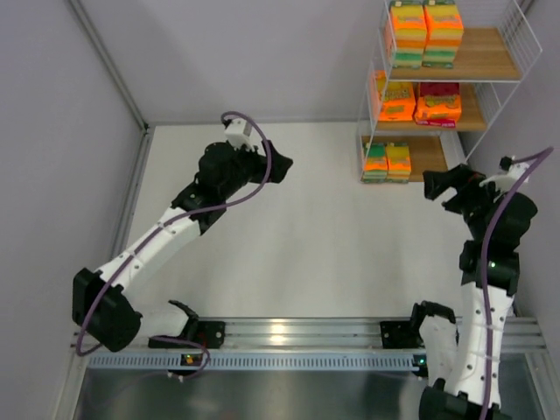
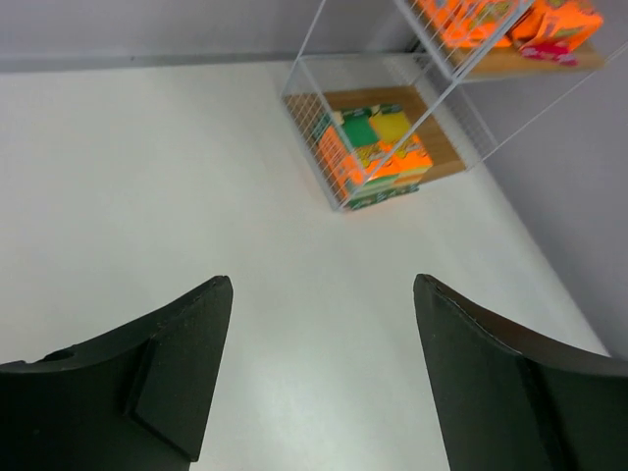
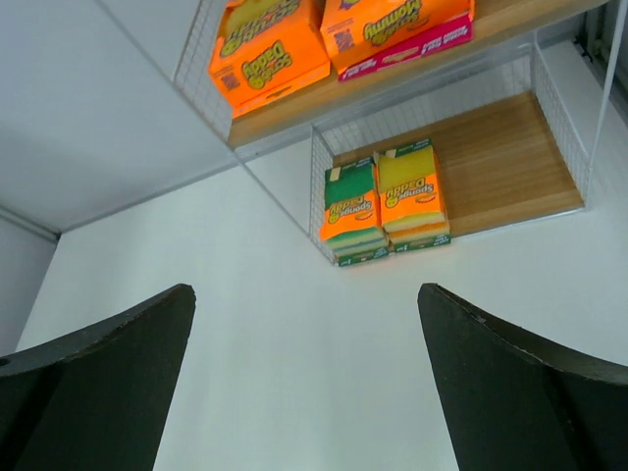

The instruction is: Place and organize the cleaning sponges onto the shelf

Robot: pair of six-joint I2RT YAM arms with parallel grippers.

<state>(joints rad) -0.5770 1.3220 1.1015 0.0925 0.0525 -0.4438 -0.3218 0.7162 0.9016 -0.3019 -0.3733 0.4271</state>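
Every one of the sponges [image 1: 426, 33] that can be seen is already on the shelf [image 1: 490, 57], which stands at the far right of the table [image 1: 289, 262]. Two stacks are set side by side on the top board, an orange pack and a red-topped pack lie next to each other on the middle board, and the bottom pair [image 3: 383, 201], one green-topped and one yellow-topped, is tucked touching into the left front corner of the lowest board.

The left gripper [image 2: 322, 285] is held over the middle of the table, well apart from the shelf, with its fingers spread and nothing between them. The right gripper [image 3: 306, 294] is poised just in front of the lowest board, pointed at the bottom pair, with its fingers likewise spread wide and nothing held.

The placing step is judged to be done or nearly so, since no pack is held. If tidying is wanted, a gentle push on the bottom pair is called for, with the thin wire frame avoided by the fingers; otherwise both arms can be drawn back.
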